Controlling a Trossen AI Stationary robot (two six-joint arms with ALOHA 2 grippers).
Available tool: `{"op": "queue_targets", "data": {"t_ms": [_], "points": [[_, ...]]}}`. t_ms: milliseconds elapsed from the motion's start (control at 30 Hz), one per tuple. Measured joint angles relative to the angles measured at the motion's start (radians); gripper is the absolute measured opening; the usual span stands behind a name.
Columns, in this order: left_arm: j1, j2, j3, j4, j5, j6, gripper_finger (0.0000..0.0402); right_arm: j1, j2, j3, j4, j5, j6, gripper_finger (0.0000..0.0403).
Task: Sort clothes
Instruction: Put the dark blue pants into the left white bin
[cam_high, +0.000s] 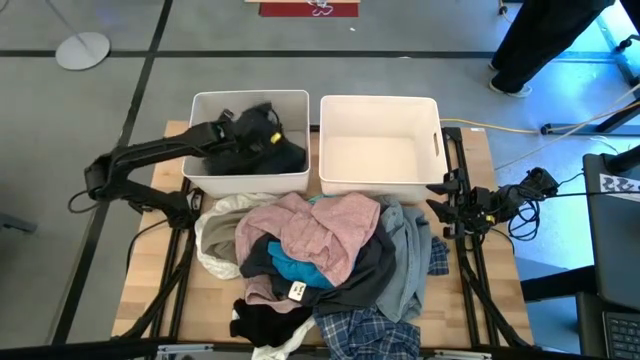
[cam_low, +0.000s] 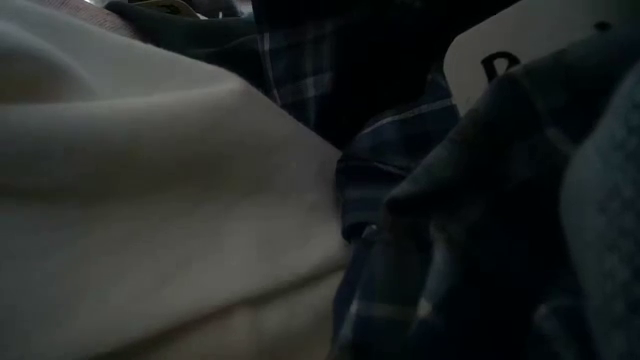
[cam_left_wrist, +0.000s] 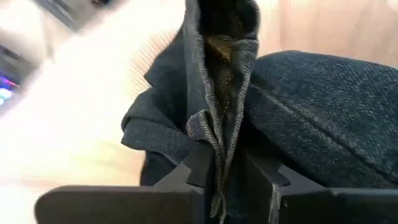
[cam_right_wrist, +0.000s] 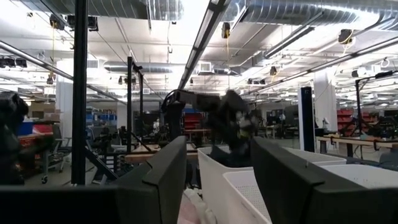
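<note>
Dark garment (cam_left_wrist: 214, 124) in left gripper (cam_left_wrist: 233, 180), seemingly.

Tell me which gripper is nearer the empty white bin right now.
Right. The right gripper waits, open, just off the empty bin's right front corner. The left gripper is over the other bin, shut on a dark denim garment.

Two dark, matte, jointed arms, left arm (cam_high: 140, 160) and right arm (cam_high: 500, 200), the latter trailing black cables. Left gripper (cam_left_wrist: 231, 180) with flat, angular dark fingers (cam_left_wrist: 198, 165); right gripper (cam_right_wrist: 217, 180) with broad, slab-like dark fingers (cam_right_wrist: 163, 177).
</note>
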Motion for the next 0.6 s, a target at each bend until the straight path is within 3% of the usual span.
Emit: {"op": "queue_targets", "data": {"t_ms": [100,333,600], "points": [[0.009,0.009,-0.067,0.035,0.100,0.033,0.0049,0.000,0.000,0.000,-0.001,0.001,0.000,0.0182],[0.015,0.008,-0.107,0.044,0.164,0.004,0.0054,0.000,0.000,0.000,-0.001,0.003,0.000,0.0182],[0.045,0.009,-0.059,-0.020,0.203,-0.020,0.0141,0.000,0.000,0.000,-0.001,0.003,0.000,0.0182]]}}
